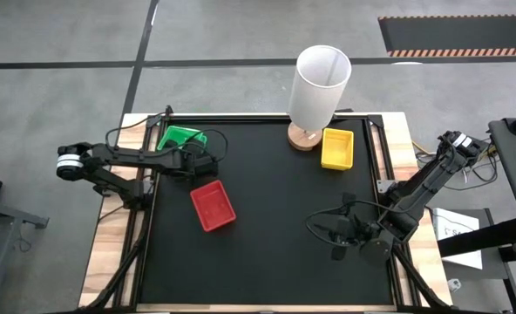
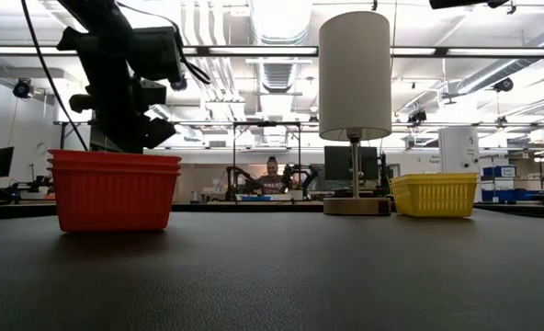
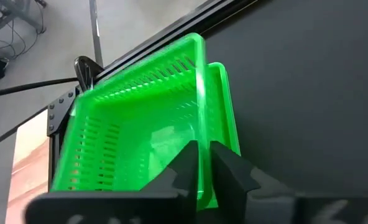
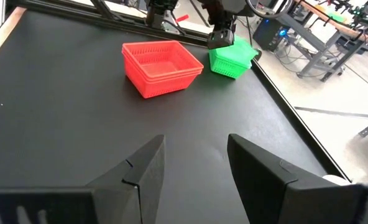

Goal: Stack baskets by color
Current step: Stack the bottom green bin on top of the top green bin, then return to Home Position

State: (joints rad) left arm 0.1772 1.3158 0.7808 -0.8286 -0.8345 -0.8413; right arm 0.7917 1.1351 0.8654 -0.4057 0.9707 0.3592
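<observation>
Green baskets (image 1: 181,138) sit at the table's far left, one nested askew in another (image 3: 224,106). My left gripper (image 3: 202,149) is shut on the upper one's wall and shows at their near right corner (image 1: 202,160). A stack of red baskets (image 1: 213,206) rests on its base left of centre, and it hides the green ones in the low view. Yellow baskets (image 1: 337,148) stand at the far right. My right gripper (image 4: 193,155) hovers open over the near right of the table (image 1: 341,234), holding nothing. My left gripper pinches a side wall of the upper green basket at its rim (image 3: 201,127), with one finger inside the basket and one outside. The fingers slant down at it from the near right. The basket sits tilted in the green basket below.
A tall white cylinder on a round wooden base (image 1: 317,87) stands at the far edge next to the yellow baskets. Bare black mat (image 1: 275,262) spreads across the middle and the near side. A person (image 2: 272,175) sits in the room beyond the table.
</observation>
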